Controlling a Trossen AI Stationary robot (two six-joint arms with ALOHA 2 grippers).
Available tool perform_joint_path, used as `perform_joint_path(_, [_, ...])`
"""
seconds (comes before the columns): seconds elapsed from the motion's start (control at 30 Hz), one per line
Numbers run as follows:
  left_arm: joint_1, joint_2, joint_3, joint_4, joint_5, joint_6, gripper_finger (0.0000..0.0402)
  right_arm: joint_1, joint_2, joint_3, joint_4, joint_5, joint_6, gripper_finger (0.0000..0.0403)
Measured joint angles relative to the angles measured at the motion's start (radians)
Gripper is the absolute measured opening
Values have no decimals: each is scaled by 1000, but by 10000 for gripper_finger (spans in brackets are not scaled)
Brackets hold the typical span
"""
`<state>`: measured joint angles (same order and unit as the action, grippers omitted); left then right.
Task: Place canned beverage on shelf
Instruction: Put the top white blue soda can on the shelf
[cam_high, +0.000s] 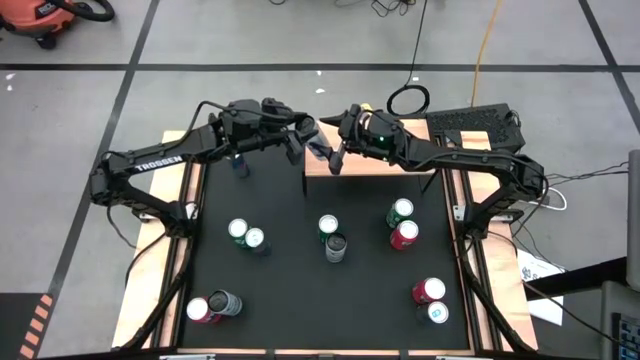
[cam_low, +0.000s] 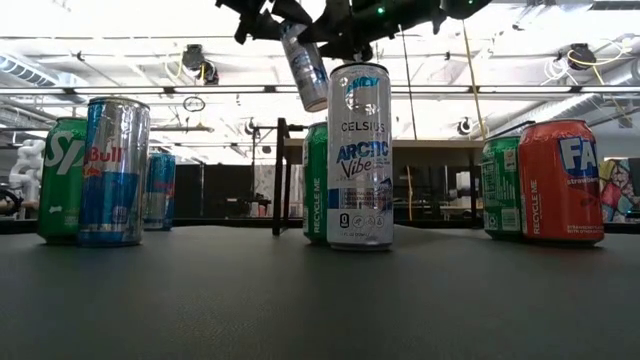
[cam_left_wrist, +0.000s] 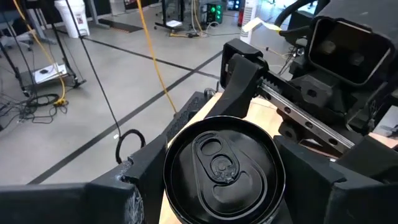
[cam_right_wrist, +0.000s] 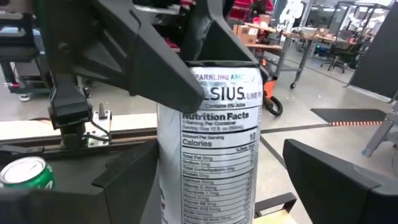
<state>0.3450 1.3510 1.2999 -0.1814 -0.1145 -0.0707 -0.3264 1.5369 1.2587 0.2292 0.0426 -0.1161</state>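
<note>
can (cam_low: 304, 65) | tilted, near-upright, apparently | left hand (cam_high: 297, 138) gripping, above shelf (cam_high: 385, 165)

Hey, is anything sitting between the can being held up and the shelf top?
Nothing visible does. The can hangs in the left gripper over the left end of the shelf. The right gripper has its jaws open around the can, and no other can stands on the shelf.

Silver Celsius can (cam_low: 305, 66) tilted, raised above wood-topped shelf (cam_high: 385, 163)
</note>
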Motion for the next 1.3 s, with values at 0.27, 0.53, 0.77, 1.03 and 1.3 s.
perform_joint_path(0.27, [0,6,0,34,27,-37,238,-2,1,0,-4,-43,25,315])
perform_joint_path(0.53, [-7,20,0,42,36,-47,238,-6,1,-1,-21,-49,26,297])
perform_joint_path(0.77, [-7,24,0,43,37,-44,238,-6,0,-1,-33,-51,28,237])
perform_joint_path(1.03, [8,-15,0,4,30,57,276,-19,1,-1,-32,-56,3,241])
perform_joint_path(1.3, [20,-98,0,-85,59,138,338,-96,-10,-51,57,-279,70,240])
